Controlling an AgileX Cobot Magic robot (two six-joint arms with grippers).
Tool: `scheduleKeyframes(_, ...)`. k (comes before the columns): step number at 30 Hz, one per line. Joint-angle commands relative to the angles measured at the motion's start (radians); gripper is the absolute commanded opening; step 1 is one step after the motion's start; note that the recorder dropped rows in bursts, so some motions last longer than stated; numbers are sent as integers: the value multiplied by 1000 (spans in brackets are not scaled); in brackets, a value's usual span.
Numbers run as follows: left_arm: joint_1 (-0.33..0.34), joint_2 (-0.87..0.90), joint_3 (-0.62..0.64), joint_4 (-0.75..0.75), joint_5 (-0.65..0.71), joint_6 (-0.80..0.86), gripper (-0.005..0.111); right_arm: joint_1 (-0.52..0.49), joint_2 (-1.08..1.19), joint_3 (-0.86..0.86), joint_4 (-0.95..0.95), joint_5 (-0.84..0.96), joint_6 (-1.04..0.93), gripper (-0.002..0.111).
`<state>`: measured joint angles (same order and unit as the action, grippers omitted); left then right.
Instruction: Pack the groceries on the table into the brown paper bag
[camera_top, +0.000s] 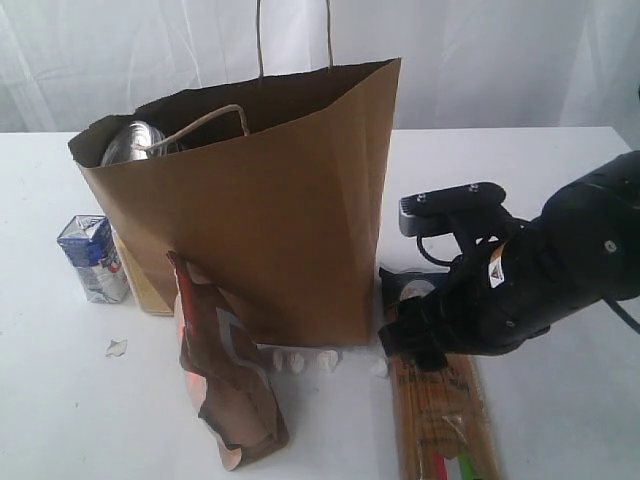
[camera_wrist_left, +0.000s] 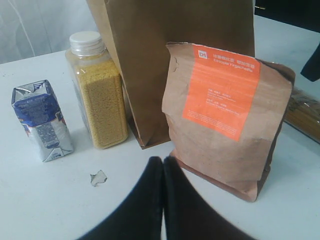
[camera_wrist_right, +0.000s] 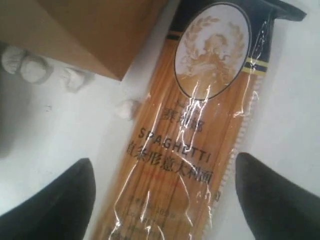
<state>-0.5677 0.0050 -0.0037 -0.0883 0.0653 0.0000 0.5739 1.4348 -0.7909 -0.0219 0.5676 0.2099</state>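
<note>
A: Though not yet gripped, lying where; long clear-wrapped orange spaghetti packet (camera_top: 440, 415)?
B: Flat on large white tabletop (camera_top: 580, 430), just beside tall brown kraft paper bag (camera_top: 270, 220); directly under black right gripper (camera_wrist_right: 162, 172); long axis across the wide-open, empty jaws.
A: Nearer than black left gripper (camera_wrist_left: 162, 165)?
B: Far nearer; left closed, empty, well apart.

Bright, diffuse light nearly bleaches the large flat white tabletop (camera_top: 560, 180), the tall brown kraft paper bag (camera_top: 290, 230) casts only a faint shadow, and glare streaks the clear-wrapped spaghetti packet (camera_wrist_right: 200, 130) in the blurred right wrist view.
</note>
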Motion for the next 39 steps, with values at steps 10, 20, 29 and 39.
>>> scheduleKeyframes(10,-2,-5,4,-8,8,0,0,-77,-191,190,-15,-218,86,50)
scheduleKeyframes(20,-2,-5,4,-8,8,0,0,-77,-549,364,-15,-340,86,0)
scheduleKeyframes(29,-2,-5,4,-8,8,0,0,-77,-914,450,-15,-330,84,0)
scheduleKeyframes(39,-2,-5,4,-8,8,0,0,-77,-1081,508,-15,-297,91,0)
